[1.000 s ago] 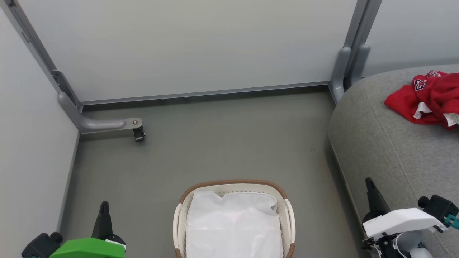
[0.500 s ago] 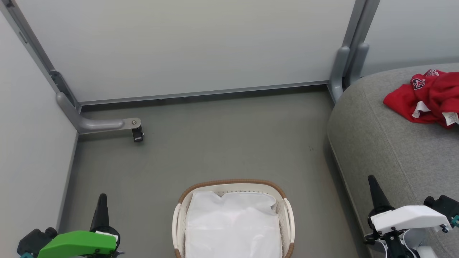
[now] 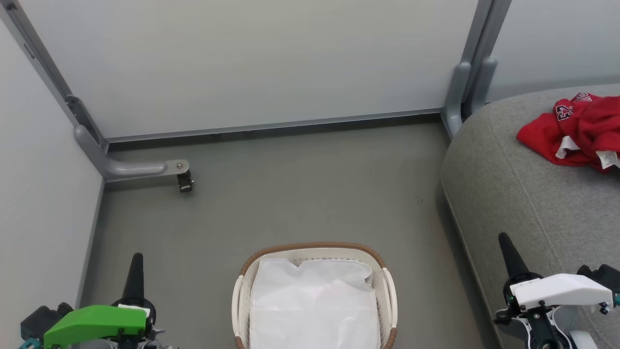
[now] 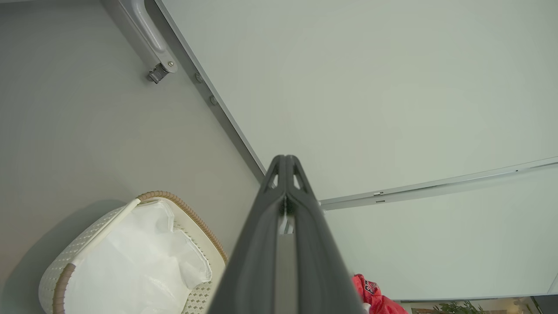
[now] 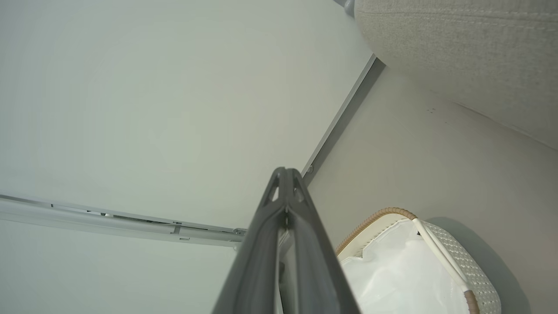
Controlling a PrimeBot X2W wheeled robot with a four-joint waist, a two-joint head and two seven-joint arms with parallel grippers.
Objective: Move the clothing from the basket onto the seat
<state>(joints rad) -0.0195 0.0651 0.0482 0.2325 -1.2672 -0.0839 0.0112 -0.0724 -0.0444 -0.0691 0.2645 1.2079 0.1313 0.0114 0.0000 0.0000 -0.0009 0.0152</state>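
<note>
Left gripper (image 3: 136,259): fingers pressed together, nothing held, at 7 o'clock in the head view, seen against the floor (image 3: 290,194). Right gripper (image 3: 505,242): fingers likewise pressed together, empty, at 4 o'clock, seen against the edge of the seat (image 3: 523,203). Basket (image 3: 315,246): stands on the floor at 6 o'clock, between the two grippers and apart from both; a white liner cloth (image 3: 315,305) shows inside. Clothing (image 3: 583,128): red, crumpled, lies on the seat at 2 o'clock, well apart from the basket.
</note>
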